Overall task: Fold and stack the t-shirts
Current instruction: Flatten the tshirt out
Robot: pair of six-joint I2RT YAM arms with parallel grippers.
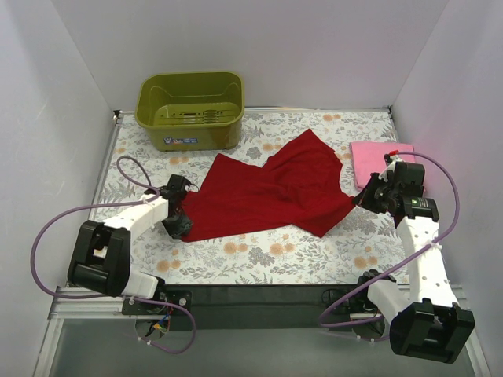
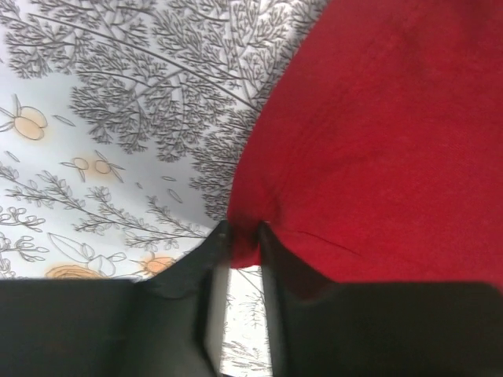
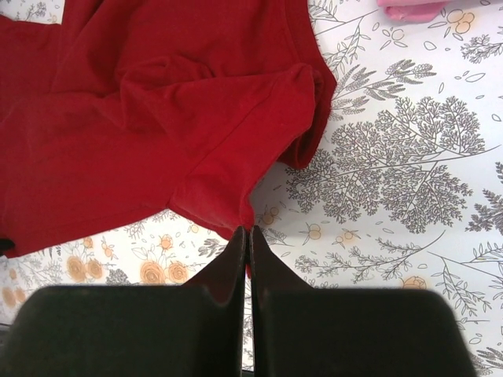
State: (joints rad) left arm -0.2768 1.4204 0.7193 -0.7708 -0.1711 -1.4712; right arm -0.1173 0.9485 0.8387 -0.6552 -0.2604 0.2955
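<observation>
— Where is the red t-shirt point(image 1: 267, 192) found?
— Spread on the table point(image 1: 259, 259), the left gripper point(image 2: 244, 236) closing on its edge; the right gripper point(image 3: 249, 236) is pressed together at the hem. A thin pinch could be lost on lifting.

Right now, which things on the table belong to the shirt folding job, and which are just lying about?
Job in hand:
red t-shirt, spread out mid-table
pink t-shirt, at the far right

Just lying about:
olive-green tub, far left corner
floral table cover, under everything
</observation>
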